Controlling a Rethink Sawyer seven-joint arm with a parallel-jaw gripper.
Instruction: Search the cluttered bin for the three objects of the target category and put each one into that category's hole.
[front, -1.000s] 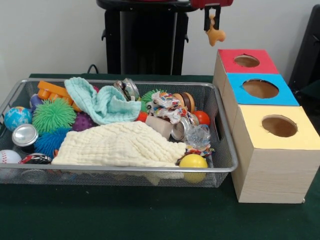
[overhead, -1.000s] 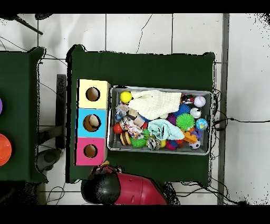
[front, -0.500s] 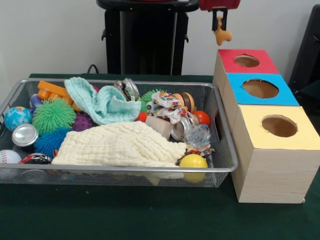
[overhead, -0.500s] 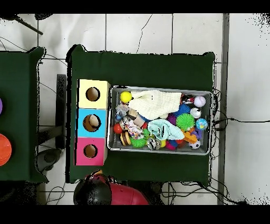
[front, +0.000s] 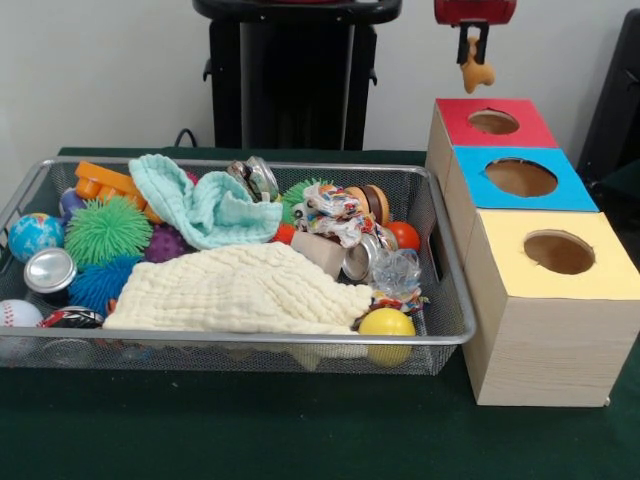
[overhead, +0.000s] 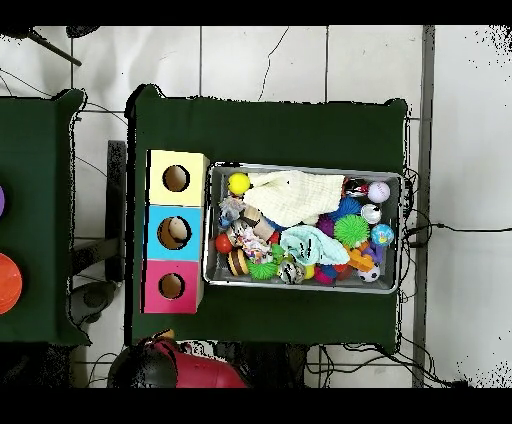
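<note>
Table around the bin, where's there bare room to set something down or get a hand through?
Free: the green cloth in front of the bin and boxes, and the strip beyond the bin's far wall. The bin itself is packed with balls, cans and the cream cloth. Bin and boxes stand almost together, so there is no hand room between.

Green table cloth (front: 300, 440), tiled floor (overhead: 300, 60)
</note>
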